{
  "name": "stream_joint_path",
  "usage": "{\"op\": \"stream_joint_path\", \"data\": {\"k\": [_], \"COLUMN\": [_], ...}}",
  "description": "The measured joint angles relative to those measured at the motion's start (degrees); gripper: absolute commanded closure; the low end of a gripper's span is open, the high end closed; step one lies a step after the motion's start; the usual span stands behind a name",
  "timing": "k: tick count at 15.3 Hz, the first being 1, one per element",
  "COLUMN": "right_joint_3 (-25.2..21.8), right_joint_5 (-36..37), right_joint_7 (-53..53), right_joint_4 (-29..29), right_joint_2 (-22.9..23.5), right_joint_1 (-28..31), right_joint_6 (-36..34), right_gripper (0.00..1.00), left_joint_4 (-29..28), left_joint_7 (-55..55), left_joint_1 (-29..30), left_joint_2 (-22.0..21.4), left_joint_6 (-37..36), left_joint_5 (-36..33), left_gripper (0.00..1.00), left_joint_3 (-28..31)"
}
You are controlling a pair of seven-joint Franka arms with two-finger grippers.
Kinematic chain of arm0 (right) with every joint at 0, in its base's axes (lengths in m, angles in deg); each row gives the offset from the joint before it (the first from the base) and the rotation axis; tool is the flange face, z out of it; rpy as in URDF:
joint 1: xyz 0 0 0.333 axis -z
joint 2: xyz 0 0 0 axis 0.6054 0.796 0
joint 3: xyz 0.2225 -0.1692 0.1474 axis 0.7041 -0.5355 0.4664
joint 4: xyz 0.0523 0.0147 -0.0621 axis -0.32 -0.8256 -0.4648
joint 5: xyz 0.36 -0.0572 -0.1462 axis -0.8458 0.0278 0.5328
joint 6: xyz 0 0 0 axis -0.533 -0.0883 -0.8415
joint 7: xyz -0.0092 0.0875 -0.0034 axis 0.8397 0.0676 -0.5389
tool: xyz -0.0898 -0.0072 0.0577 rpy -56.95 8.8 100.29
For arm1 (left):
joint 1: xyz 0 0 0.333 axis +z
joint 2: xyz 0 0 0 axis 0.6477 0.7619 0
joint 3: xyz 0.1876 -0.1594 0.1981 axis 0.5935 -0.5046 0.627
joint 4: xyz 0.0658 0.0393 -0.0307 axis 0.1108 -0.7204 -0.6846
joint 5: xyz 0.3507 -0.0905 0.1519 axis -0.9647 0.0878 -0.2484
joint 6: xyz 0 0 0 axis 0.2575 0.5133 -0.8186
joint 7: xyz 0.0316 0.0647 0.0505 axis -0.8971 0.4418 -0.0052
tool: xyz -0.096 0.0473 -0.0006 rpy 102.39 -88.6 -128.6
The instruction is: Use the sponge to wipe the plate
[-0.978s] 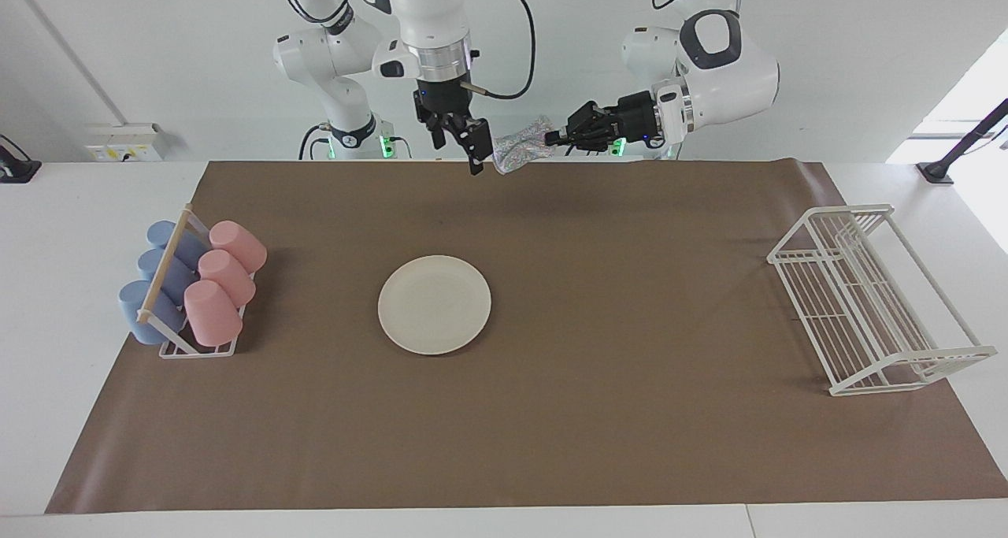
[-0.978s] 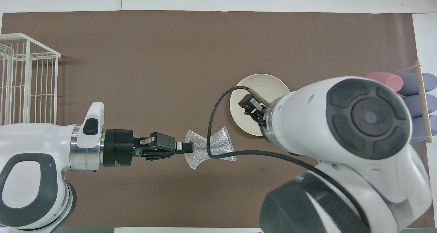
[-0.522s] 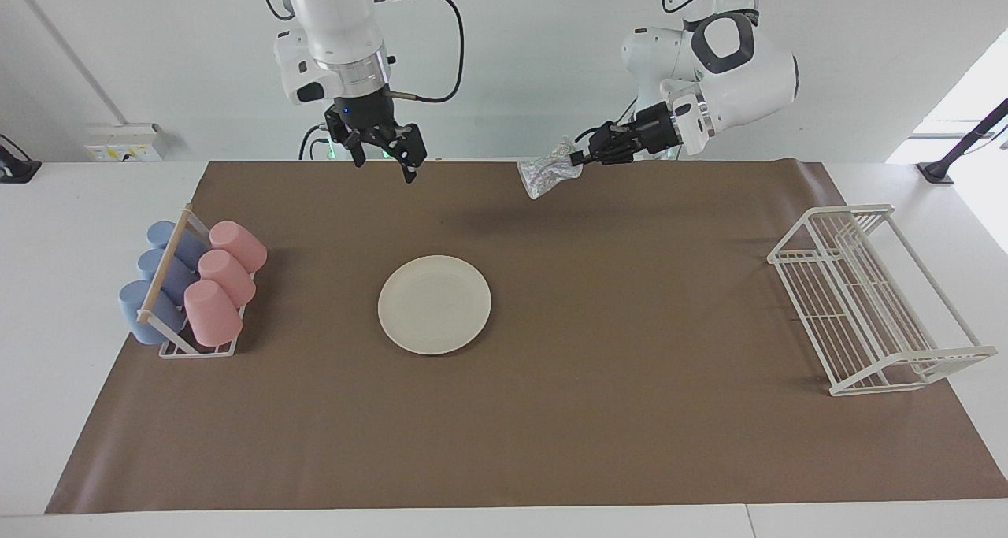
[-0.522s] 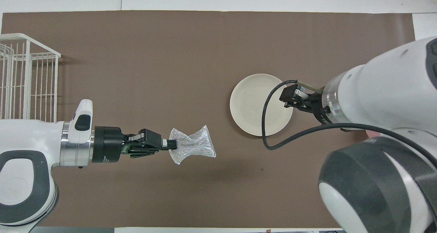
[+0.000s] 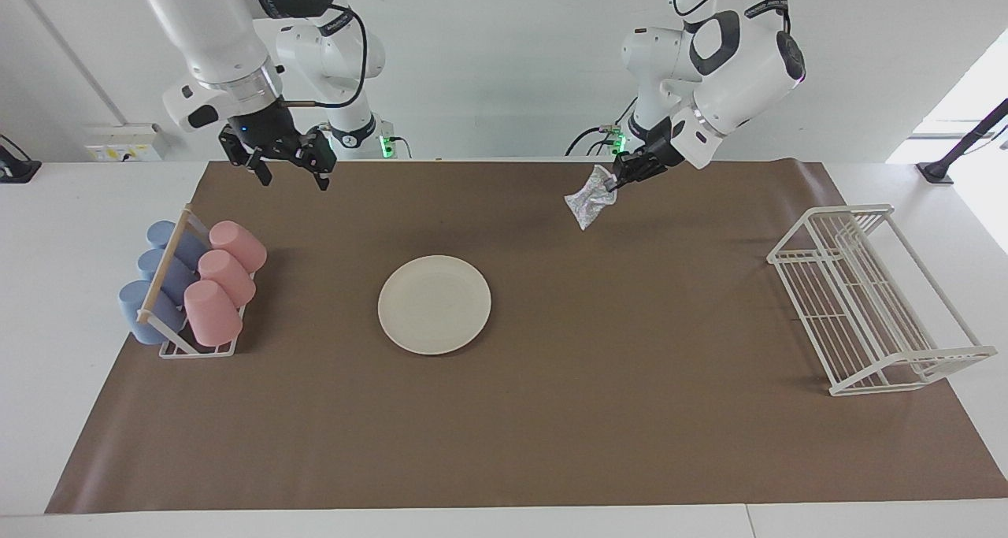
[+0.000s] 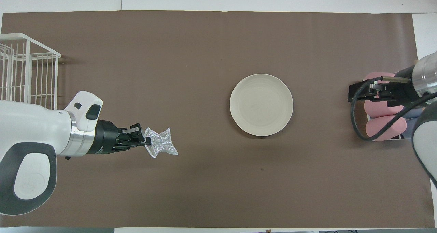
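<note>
Since a second ago both arms have swung apart from the middle of the desk: the right hand [image 5: 288, 169], which hung close beside the sponge near the robots' edge of the mat, has gone out toward the right arm's end, and the left hand [image 5: 618, 182] has carried the sponge [image 5: 590, 197] back toward the left arm's end. The left hand's fingers are pressed together, pinching one corner of the sponge, and the silvery wad hangs down from them in the air over bare brown mat [image 5: 630, 412], clear of the surface. The right hand is spread wide with nothing between its fingers; it is raised, and in the overhead view it lies over the pink cups [image 5: 220, 283] in the cup holder [image 5: 197, 349], where blue cups [image 5: 157, 274] lie beside the pink ones. The plate [image 5: 435, 305] lies flat on the mat in the middle part of the desk, toward the right arm's side of centre, well apart from both hands and from the sponge. A white wire rack [image 5: 870, 302] stands at the left arm's end of the mat.
</note>
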Motion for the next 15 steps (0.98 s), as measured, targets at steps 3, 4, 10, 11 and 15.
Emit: {"op": "stream_joint_path", "data": {"k": [3, 4, 10, 11, 15], "right_joint_3": [-2.15, -4.58, -15.10, -15.08, -15.23], "right_joint_5": [0.00, 0.00, 0.00, 0.00, 0.01], "right_joint_7": [7.08, 8.59, 16.14, 16.16, 16.16], "right_joint_4": [-0.01, 0.01, 2.91, 3.49, 4.94], "right_joint_2": [0.04, 0.05, 1.26, 1.59, 3.11], "right_joint_1": [0.81, -0.95, -8.39, -8.68, -10.61], "right_joint_6": [-0.01, -0.01, -1.28, -1.79, -3.07], "right_gripper": [0.00, 0.00, 0.00, 0.00, 0.00], "left_joint_4": [4.36, 5.55, 10.24, 11.99, 20.75], "left_joint_7": [-2.74, -3.14, -4.93, -4.93, -5.20], "left_joint_1": [-0.04, -0.04, -0.05, -0.15, -2.97], "left_joint_2": [2.19, 2.78, 5.72, 6.41, 12.43], "left_joint_6": [-4.90, -6.76, -17.47, -20.30, -29.71], "left_joint_5": [-12.42, -15.89, -33.44, -36.85, -51.58], "left_gripper": [1.00, 1.00, 1.00, 1.00, 1.00], "left_joint_3": [-0.29, -0.29, -0.32, -0.42, -0.87]}}
